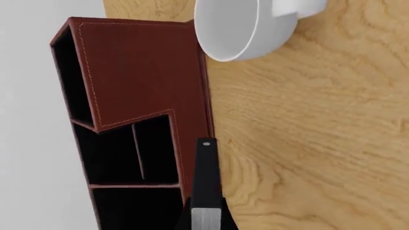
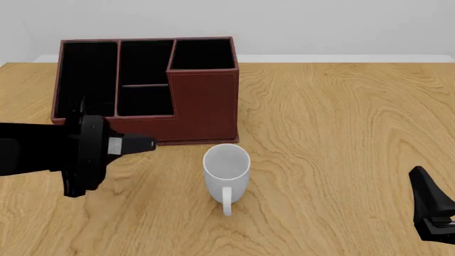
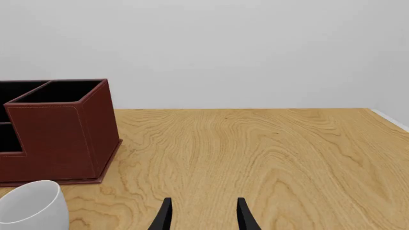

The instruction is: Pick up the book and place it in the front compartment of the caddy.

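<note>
The book (image 1: pixel 206 177) shows edge-on as a thin black slab with a grey-white page edge, and my left gripper (image 1: pixel 206 221) is shut on it. In the front view the left gripper (image 2: pixel 131 144) points right, and the book (image 2: pixel 144 144) juts from it just before the front wall of the caddy (image 2: pixel 202 106), left of the mug. The dark red-brown caddy (image 1: pixel 141 72) has black compartments and a taller corner section. At the table's near right, my right gripper (image 3: pixel 203 218) stands open and holds nothing; it also shows at the front view's edge (image 2: pixel 430 210).
A white mug (image 2: pixel 227 172) stands upright in front of the caddy's tall corner, handle toward me; it also appears in the wrist views (image 1: pixel 240 26) (image 3: pixel 32 208). Bare wooden table (image 2: pixel 341 122) stretches to the right. A pale wall lies behind.
</note>
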### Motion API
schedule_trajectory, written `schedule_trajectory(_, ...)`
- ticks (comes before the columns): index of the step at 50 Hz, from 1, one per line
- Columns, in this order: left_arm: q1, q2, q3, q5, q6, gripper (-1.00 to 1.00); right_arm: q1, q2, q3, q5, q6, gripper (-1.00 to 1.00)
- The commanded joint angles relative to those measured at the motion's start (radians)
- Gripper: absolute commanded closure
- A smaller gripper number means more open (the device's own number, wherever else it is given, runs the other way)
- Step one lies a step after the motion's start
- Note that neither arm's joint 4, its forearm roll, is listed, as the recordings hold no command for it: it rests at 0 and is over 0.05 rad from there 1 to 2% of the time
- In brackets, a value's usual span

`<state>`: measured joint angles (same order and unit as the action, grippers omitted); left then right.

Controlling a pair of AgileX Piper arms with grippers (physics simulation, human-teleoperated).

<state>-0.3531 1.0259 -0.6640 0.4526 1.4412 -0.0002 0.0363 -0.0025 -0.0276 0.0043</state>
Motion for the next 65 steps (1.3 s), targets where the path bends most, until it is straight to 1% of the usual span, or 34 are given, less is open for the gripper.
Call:
schedule_trajectory(1,0.035,0.031,-0.088,-0.045,0.064,1.0,0.0,0.0,0.0,0.0,0.0,-1.0)
schedule_trajectory(3,0.044,0.036,-0.09,-0.048,0.08,1.0,0.0,0.0,0.0,0.0,0.0,-1.0)
schedule_trajectory(6,0.062,0.065,-0.14,-0.069,0.08,1.0,0.0,0.0,0.0,0.0,0.0,-1.0)
schedule_trajectory(9,0.065,0.074,-0.152,-0.069,0.091,1.0,0.0,0.0,0.0,0.0,0.0,-1.0)
schedule_trajectory(10,0.069,0.082,-0.167,-0.066,0.083,1.0,0.0,0.0,0.0,0.0,0.0,-1.0)
schedule_trajectory(14,0.093,0.11,-0.199,-0.092,0.091,1.0,0.0,0.0,0.0,0.0,0.0,-1.0)
schedule_trajectory(16,0.106,0.13,-0.236,-0.092,0.074,1.0,0.0,0.0,0.0,0.0,0.0,-1.0)
schedule_trajectory(20,0.12,0.153,-0.257,-0.107,0.086,1.0,0.0,0.0,0.0,0.0,0.0,-1.0)
schedule_trajectory(27,0.123,0.173,-0.281,-0.11,0.098,1.0,0.0,0.0,0.0,0.0,0.0,-1.0)
schedule_trajectory(31,0.123,0.205,-0.335,-0.109,0.093,1.0,0.0,0.0,0.0,0.0,0.0,-1.0)
schedule_trajectory(35,0.125,0.226,-0.352,-0.12,0.098,1.0,0.0,0.0,0.0,0.0,0.0,-1.0)
schedule_trajectory(37,0.125,0.253,-0.374,-0.135,0.099,1.0,0.0,0.0,0.0,0.0,0.0,-1.0)
schedule_trajectory(43,0.122,0.284,-0.392,-0.153,0.107,1.0,0.0,-0.001,0.0,0.0,0.0,-1.0)
schedule_trajectory(49,0.121,0.323,-0.435,-0.162,0.112,1.0,0.0,0.0,0.0,0.0,0.0,-1.0)
schedule_trajectory(56,0.126,0.376,-0.454,-0.199,0.126,1.0,0.0,0.0,0.0,0.0,0.0,-1.0)
schedule_trajectory(60,0.129,0.407,-0.494,-0.204,0.121,1.0,0.0,0.0,0.0,0.0,0.0,-1.0)
schedule_trajectory(65,0.128,0.431,-0.501,-0.217,0.126,1.0,0.0,0.0,0.0,0.0,0.0,-1.0)
